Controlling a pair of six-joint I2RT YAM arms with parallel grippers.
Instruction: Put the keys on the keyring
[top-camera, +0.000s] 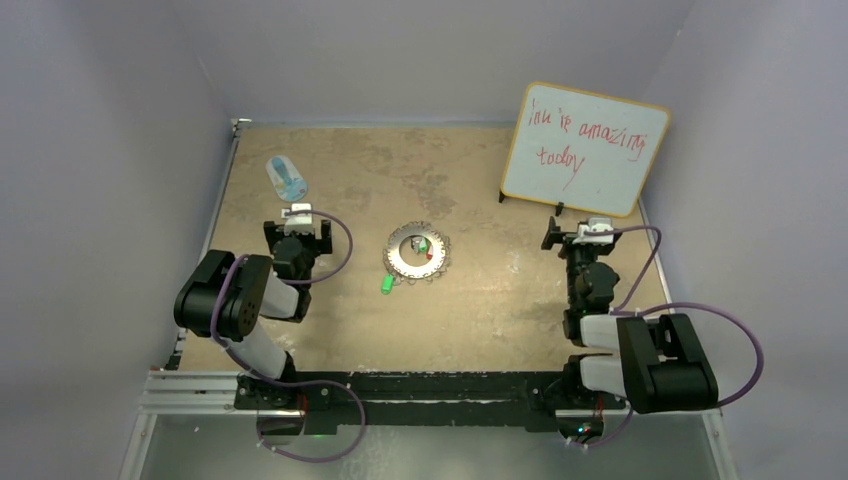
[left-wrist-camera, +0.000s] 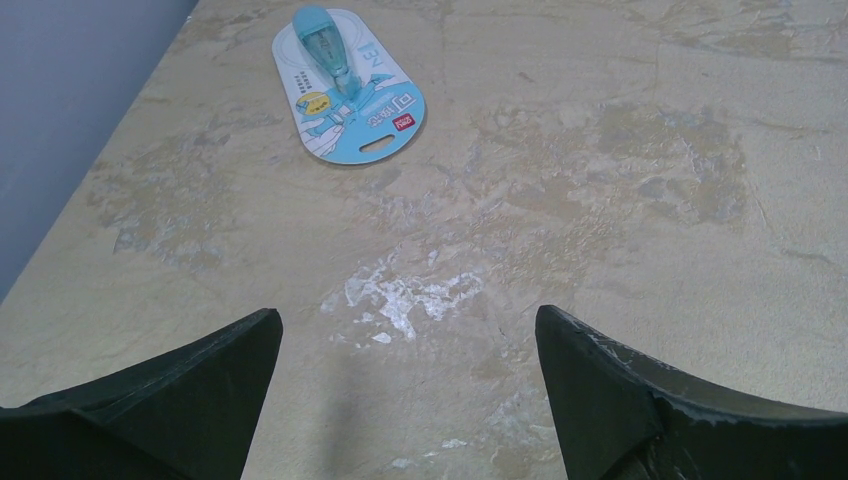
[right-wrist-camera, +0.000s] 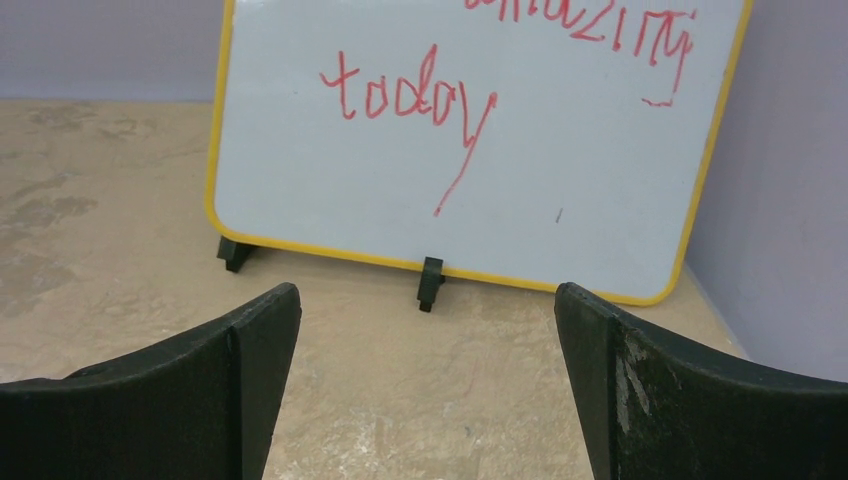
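The keyring, a flat silver ring with wire loops round its rim, lies at the table's middle. A green-tagged key lies at its lower left edge. A red tag shows on the ring's right side and a small dark piece sits in its hole. My left gripper is open and empty, to the left of the ring and apart from it; its wrist view shows only bare table between the fingers. My right gripper is open and empty at the far right, facing the whiteboard.
A blue-and-white oval pack lies at the back left, ahead of my left gripper. A yellow-framed whiteboard with red writing stands at the back right, close ahead of my right gripper. Walls enclose the table on three sides.
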